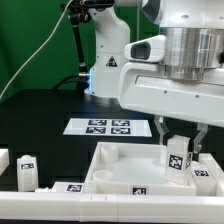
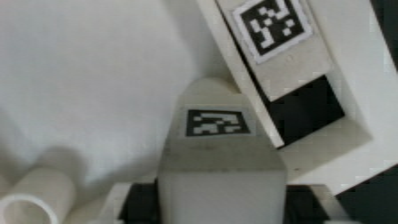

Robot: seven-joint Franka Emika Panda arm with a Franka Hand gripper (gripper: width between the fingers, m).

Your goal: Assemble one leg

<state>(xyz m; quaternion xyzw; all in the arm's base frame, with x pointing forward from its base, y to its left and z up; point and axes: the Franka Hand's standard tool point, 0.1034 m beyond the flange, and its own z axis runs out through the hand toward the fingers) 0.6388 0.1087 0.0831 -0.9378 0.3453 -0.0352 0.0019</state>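
Note:
My gripper [image 1: 181,140] is shut on a leg [image 1: 178,157], a small white post with a black-and-white tag, and holds it upright over the right part of the large white square panel [image 1: 115,163]. In the wrist view the held leg [image 2: 217,140] runs down between the dark finger pads [image 2: 150,196] of the gripper [image 2: 217,205], with the panel's surface [image 2: 89,80] behind it. A second leg [image 2: 276,45] with its tag lies just beyond the held one, also seen low on the exterior view's right [image 1: 206,173].
The marker board [image 1: 108,126] lies on the black table behind the panel. Two more legs [image 1: 27,173] lie at the exterior view's left. The robot base [image 1: 105,65] stands at the back. A white round stub [image 2: 43,192] shows beside the held leg.

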